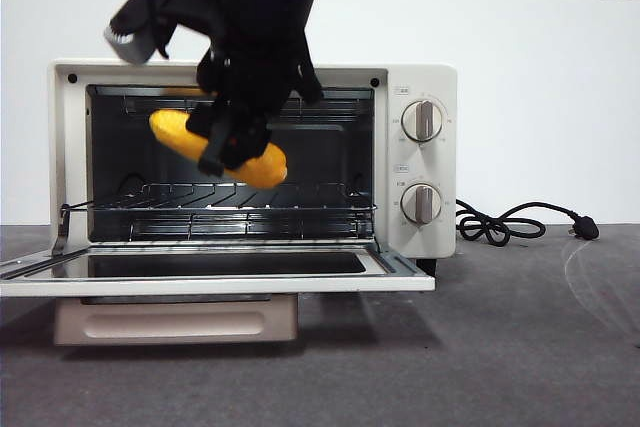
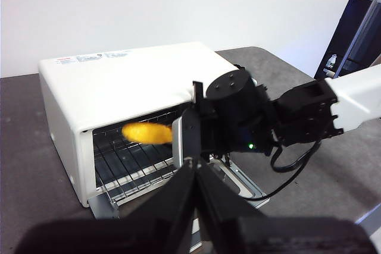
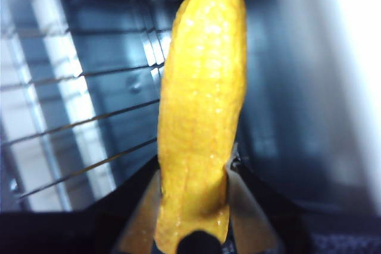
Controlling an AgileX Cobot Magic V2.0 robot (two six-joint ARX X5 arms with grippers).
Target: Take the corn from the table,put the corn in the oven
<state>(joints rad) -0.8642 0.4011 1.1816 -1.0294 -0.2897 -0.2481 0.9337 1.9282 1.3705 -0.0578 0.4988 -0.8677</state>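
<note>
The glossy yellow-orange, bumpy toy corn cob (image 1: 218, 150) hangs in the centre-left of the front view, inside the open mouth of the cream-white boxy toaster oven (image 1: 430, 197). It slants from upper left to lower right and sits clear above the thin metal wire rack (image 1: 220, 202), not touching it. The right gripper (image 1: 225, 147), black and bulky, comes down from the top centre of that frame and pinches the cob around its middle, its two jaws closed against the cob's sides. In the right wrist view the corn (image 3: 202, 117) fills the middle of the frame, rising from between the jaws at the bottom edge, with the rack wires (image 3: 77, 123) and the oven's dark inner walls behind it.

The oven's glass door (image 1: 215, 272) lies folded down flat at the lower left of the front view, and two round knobs (image 1: 421, 120) stand one above the other on its right panel. A black power cord (image 1: 510, 224) coils on the dark grey mottled table (image 1: 520, 347) to the right of the oven.

In the left wrist view the left gripper (image 2: 193, 173) sits low in the centre of the frame, well back from the oven, its black jaws drawn together with nothing between them. The corn (image 2: 147, 132) shows there as a yellow shape at the oven's opening, held by the right gripper (image 2: 178, 135).
</note>
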